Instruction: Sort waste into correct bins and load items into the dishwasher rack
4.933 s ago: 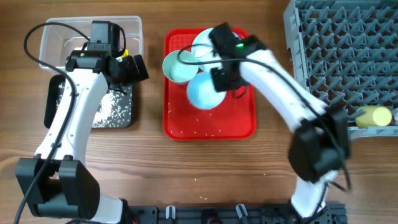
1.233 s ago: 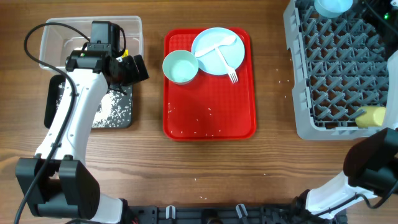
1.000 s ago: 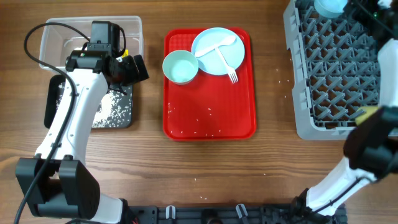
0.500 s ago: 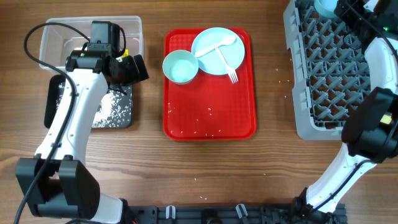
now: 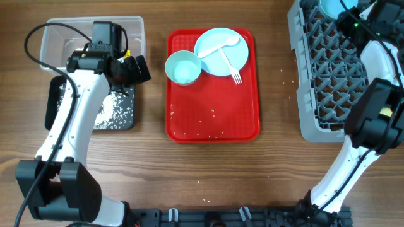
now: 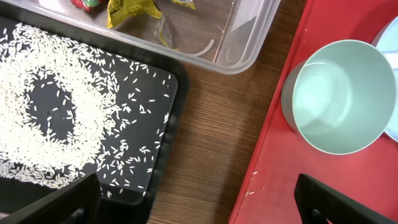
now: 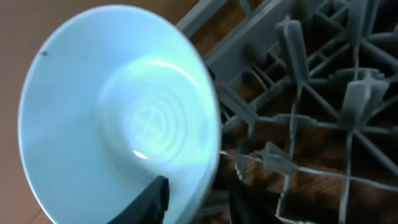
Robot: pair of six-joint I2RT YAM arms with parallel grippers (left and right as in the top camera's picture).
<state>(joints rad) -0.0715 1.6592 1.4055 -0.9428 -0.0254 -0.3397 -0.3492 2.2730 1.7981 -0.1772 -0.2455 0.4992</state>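
A pale blue bowl (image 7: 118, 118) stands on edge among the pegs at the far edge of the grey rack (image 5: 328, 82). The right gripper (image 7: 199, 198) has narrow jaws either side of its rim; whether they pinch it I cannot tell. The left gripper (image 6: 199, 202) hangs wide and empty between the black tub (image 6: 177, 106) and red tray (image 6: 273, 186)

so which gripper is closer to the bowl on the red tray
Left. The left gripper hangs just beside that bowl, by the black bin; the right gripper is far off at the back corner of the dishwasher rack, at the other bowl.
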